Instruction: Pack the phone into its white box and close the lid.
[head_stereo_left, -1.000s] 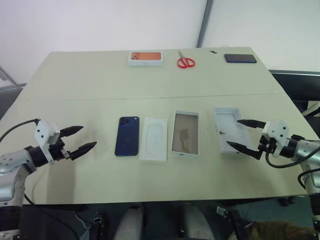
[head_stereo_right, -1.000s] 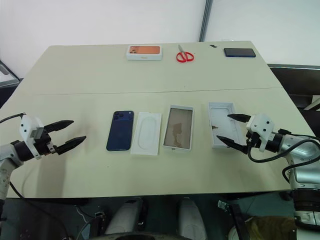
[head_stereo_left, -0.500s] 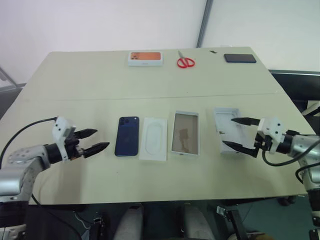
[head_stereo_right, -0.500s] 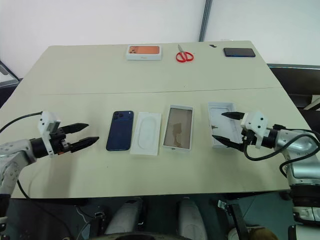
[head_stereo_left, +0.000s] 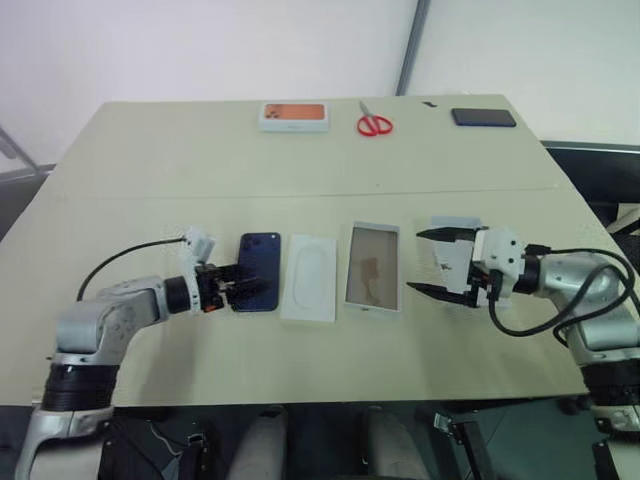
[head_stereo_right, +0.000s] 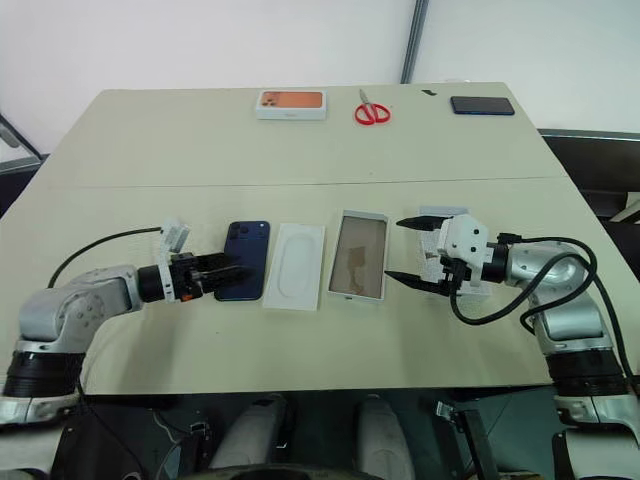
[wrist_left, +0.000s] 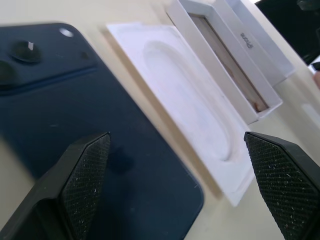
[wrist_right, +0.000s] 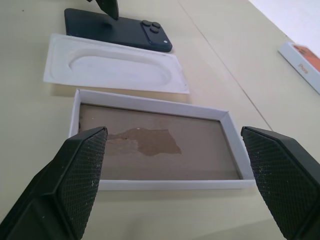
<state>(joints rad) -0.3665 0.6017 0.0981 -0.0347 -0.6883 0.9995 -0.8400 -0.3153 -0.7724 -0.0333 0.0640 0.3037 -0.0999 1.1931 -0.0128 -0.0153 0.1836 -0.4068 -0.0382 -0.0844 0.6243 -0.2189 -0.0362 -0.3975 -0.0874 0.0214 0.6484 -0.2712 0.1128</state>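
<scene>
The navy phone (head_stereo_left: 258, 285) lies back up on the table, camera cluster at its far end. My left gripper (head_stereo_left: 245, 282) is open and low at the phone's left edge; in the left wrist view only one finger is over the phone (wrist_left: 90, 120). The white box (head_stereo_left: 374, 226), with its tan floor, lies open right of centre. The lid (head_stereo_left: 447, 262) lies inside up just right of it, partly behind my right gripper (head_stereo_left: 415, 261). That gripper is open and empty, and it points left over the lid toward the box (wrist_right: 150, 104).
A flat white insert (head_stereo_left: 308, 277) with an oval recess lies between phone and box. At the far edge are a white box with an orange top (head_stereo_left: 294, 116), red scissors (head_stereo_left: 373, 124) and a black device (head_stereo_left: 483, 117). A cable trails from each wrist.
My left gripper has swung right, from well left of the phone to the phone's edge, and has rolled. My right gripper has moved left over the lid toward the box. Both stay open.
</scene>
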